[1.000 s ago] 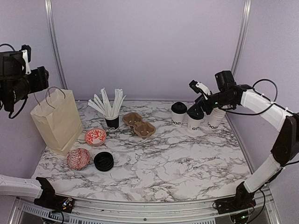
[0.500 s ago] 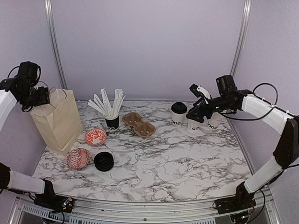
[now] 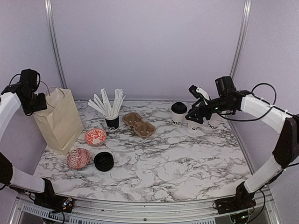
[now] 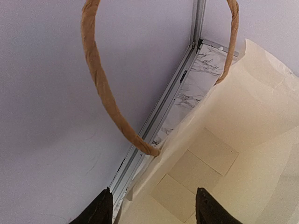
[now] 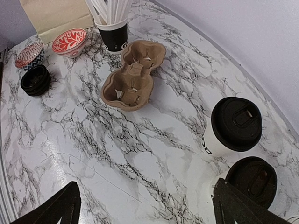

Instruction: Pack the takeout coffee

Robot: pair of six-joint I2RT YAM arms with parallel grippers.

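Hovering near the lidded cups (image 5: 232, 125), my right claw (image 5: 147, 205) gapes wide; my left claw (image 4: 154, 207) hangs open above the paper bag (image 4: 243, 121).

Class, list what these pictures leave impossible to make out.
Top view: middle coffee cup, mostly behind the right gripper.
Right wrist view: third cup, beyond the frame's edge.
All views: cups' contents, under black lids.
Left wrist view: left gripper, only fingertips above the bottom edge.
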